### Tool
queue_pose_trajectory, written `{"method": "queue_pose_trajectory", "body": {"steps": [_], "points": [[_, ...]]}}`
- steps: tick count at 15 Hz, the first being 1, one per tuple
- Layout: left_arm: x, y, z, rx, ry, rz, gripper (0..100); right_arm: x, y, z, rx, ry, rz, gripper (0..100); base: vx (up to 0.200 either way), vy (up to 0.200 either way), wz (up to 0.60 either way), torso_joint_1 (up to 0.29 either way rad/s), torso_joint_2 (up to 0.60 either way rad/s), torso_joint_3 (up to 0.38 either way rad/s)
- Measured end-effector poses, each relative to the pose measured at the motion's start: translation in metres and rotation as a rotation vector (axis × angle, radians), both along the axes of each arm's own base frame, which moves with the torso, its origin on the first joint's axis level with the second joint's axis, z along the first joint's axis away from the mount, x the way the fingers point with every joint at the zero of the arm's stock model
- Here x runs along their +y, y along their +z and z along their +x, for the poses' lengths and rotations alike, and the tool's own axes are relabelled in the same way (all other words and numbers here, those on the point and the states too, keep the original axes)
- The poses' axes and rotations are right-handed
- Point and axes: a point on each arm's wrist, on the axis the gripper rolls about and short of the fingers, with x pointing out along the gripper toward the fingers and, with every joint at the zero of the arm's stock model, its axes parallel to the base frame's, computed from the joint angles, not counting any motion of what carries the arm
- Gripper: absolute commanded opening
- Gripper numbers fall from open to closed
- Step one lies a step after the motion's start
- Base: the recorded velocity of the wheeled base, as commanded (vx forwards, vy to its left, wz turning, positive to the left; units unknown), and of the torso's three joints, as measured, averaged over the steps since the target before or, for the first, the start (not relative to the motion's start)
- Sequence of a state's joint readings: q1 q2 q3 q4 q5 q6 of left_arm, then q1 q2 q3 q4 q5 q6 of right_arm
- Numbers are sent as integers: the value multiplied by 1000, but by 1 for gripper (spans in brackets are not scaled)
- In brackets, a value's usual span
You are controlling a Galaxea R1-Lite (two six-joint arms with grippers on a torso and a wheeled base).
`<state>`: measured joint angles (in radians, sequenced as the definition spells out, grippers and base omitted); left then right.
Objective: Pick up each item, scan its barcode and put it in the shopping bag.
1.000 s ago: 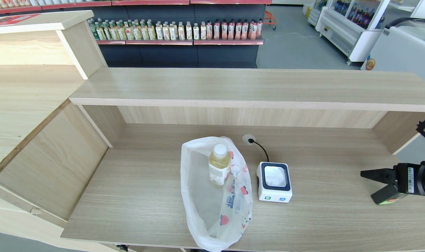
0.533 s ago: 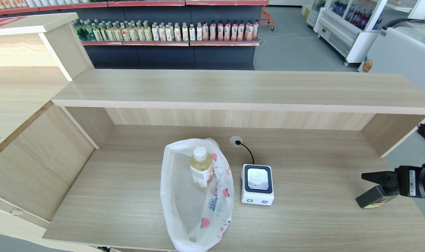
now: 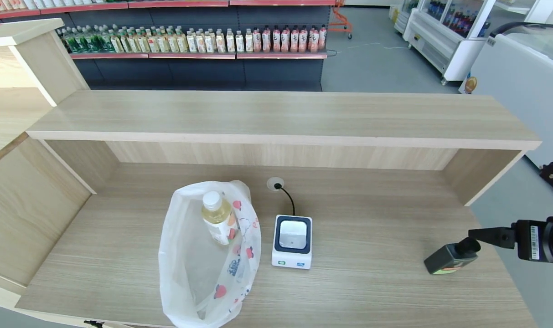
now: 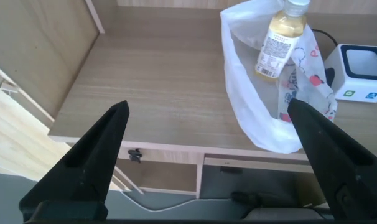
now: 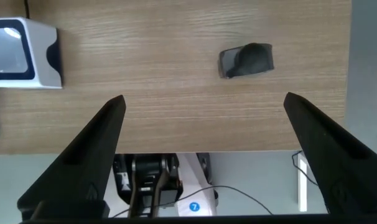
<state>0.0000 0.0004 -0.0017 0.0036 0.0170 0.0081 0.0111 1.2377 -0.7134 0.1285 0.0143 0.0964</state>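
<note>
A white patterned shopping bag [image 3: 192, 273] lies open on the wooden counter [image 3: 372, 237], with a pale yellow drink bottle [image 3: 217, 223] standing inside it. The white barcode scanner [image 3: 292, 241] sits just right of the bag. A small dark bottle [image 3: 449, 259] stands upright near the counter's right end. My right gripper [image 3: 486, 237] hovers open just right of it, nothing between its fingers. From the right wrist, the dark bottle [image 5: 247, 60] lies ahead of the right gripper [image 5: 204, 98]. My left gripper [image 4: 208, 104] hangs open off the counter's front edge, near the bag [image 4: 257, 118].
A raised wooden shelf [image 3: 276, 114] runs along the back of the counter, with side panels at both ends. The scanner's black cable [image 3: 287, 198] leads to a hole in the counter. Store shelves of bottles [image 3: 189, 41] and white freezers [image 3: 509, 59] stand beyond.
The whole head picture has slid left, so the camera has moved. Against the counter, my right gripper now stands farther right of the dark bottle. Both grippers stay open.
</note>
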Motion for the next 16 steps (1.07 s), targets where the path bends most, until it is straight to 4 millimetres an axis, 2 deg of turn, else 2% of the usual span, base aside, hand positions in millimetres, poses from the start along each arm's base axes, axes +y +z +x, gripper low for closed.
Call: {"method": "queue_pose_trajectory", "body": {"steps": [1,10,12,16], "points": [[0,0,0,0,-1,0,100,0,-2,-1,11,1,0,100,0,0,0,0,0,0],[0,0,0,0,0,0,100,-1,-7,-7,29,22,-42,100,-200,-200,0,-1,4,2],[0,0,0,0,0,0,100,-2,-7,-5,35,15,-71,100,0,0,0,0,0,0],[0,0,0,0,0,2,100,-3,-8,0,40,17,-79,100,0,-200,0,4,4,0]]}}
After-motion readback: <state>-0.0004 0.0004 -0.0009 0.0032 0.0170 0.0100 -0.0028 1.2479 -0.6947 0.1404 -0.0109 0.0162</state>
